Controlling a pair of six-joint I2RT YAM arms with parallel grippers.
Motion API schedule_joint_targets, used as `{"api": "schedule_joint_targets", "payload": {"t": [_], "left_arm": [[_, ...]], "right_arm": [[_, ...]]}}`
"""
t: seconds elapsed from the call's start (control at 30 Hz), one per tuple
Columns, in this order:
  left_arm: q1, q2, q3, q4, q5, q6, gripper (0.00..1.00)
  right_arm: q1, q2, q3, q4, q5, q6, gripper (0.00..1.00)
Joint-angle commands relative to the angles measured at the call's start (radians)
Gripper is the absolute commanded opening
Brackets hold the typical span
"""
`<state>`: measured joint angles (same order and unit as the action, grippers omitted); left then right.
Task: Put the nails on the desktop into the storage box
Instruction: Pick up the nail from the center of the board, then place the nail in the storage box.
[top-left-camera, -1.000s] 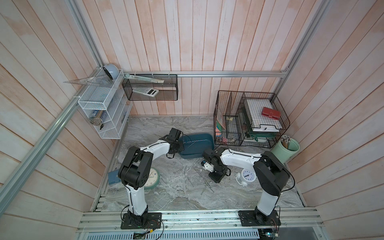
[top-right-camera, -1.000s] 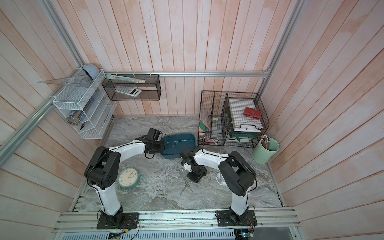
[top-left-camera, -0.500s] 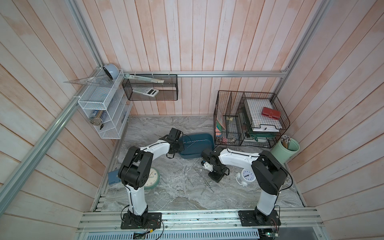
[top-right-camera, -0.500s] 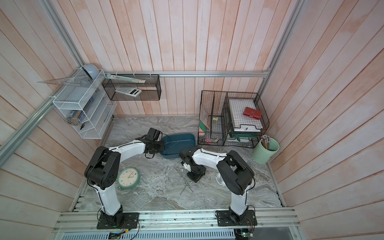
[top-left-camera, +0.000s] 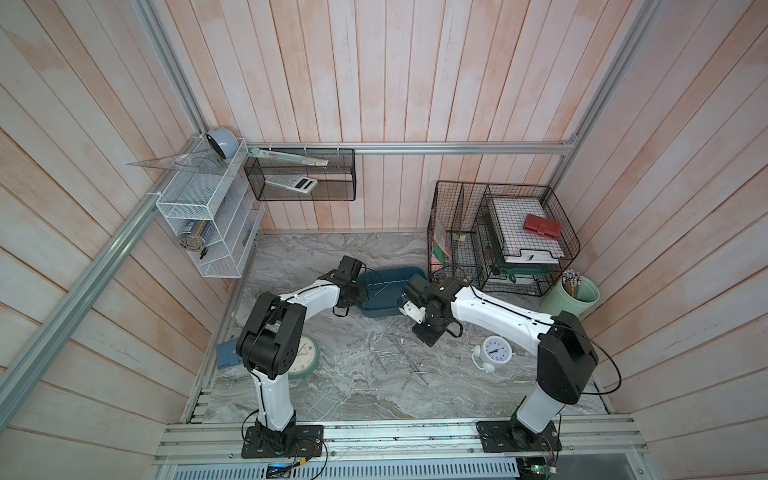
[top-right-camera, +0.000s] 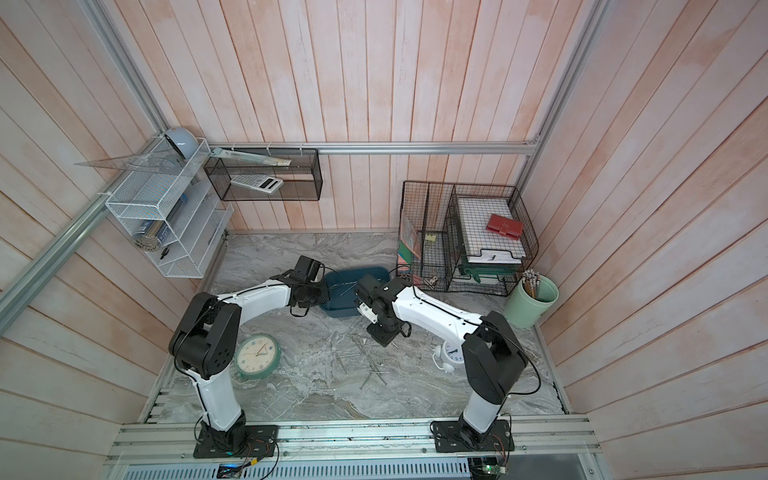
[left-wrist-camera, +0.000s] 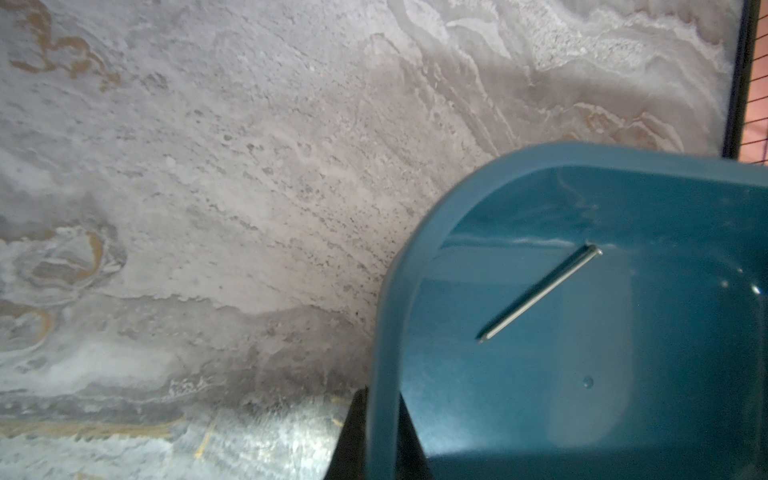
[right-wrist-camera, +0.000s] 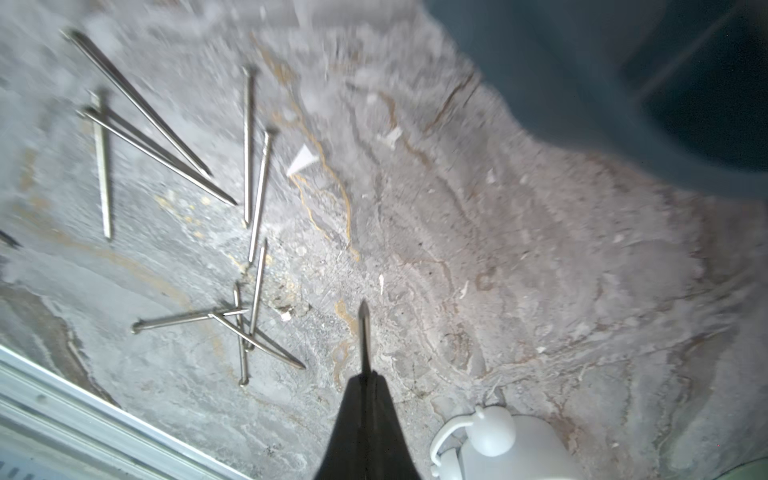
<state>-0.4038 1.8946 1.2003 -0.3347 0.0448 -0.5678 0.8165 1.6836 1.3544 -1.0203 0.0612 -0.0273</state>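
Nails (top-left-camera: 415, 376) lie scattered on the desktop (top-left-camera: 332, 257), nearer its front edge than the box (top-left-camera: 382, 312). In the right wrist view these nails (right-wrist-camera: 248, 145) lie flat on the marbled desktop (right-wrist-camera: 498, 249), several crossing one another; a lone nail (left-wrist-camera: 540, 291) lies slanted on the box floor in the left wrist view. The box sits toward the back of the desktop, just beside the wire baskets (top-left-camera: 457, 232); the left gripper (left-wrist-camera: 380, 440) is closed narrow on the box rim (left-wrist-camera: 380, 332), one finger outside the wall and one inside. The right gripper (right-wrist-camera: 365, 386) is pinched tight on a nail (right-wrist-camera: 364, 332), whose point sticks out past the tips over bare desktop. In both top views the right gripper (top-left-camera: 428, 337) (top-right-camera: 384, 337) points down just in front of the box, between it and a white clock (top-left-camera: 492, 353); whether the clamped nail touches the desktop I cannot tell.
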Motion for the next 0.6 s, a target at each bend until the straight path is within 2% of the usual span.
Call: {"api": "schedule_joint_targets", "payload": {"t": [0.0, 0.07, 0.23, 0.37, 0.5, 0.57], "left_arm": [[0.001, 0.031, -0.027, -0.045, 0.008, 0.010, 0.00], [-0.003, 0.031, -0.031, -0.043, 0.008, 0.005, 0.00], [-0.016, 0.035, -0.020, -0.052, 0.007, -0.001, 0.00], [-0.022, 0.027, -0.006, -0.070, 0.001, -0.001, 0.00], [-0.024, 0.016, -0.003, -0.092, -0.016, 0.003, 0.00], [-0.024, 0.006, -0.008, -0.103, -0.025, 0.005, 0.00]], "right_arm": [[-0.004, -0.029, 0.071, -0.056, 0.053, 0.009, 0.00], [-0.030, -0.021, 0.127, -0.025, 0.067, 0.020, 0.00], [-0.147, 0.136, 0.398, -0.023, -0.078, 0.020, 0.00], [-0.190, 0.334, 0.657, -0.110, -0.131, 0.026, 0.00], [-0.217, 0.564, 0.937, -0.294, -0.232, -0.003, 0.00], [-0.218, 0.643, 1.019, -0.356, -0.241, 0.009, 0.00]]}}
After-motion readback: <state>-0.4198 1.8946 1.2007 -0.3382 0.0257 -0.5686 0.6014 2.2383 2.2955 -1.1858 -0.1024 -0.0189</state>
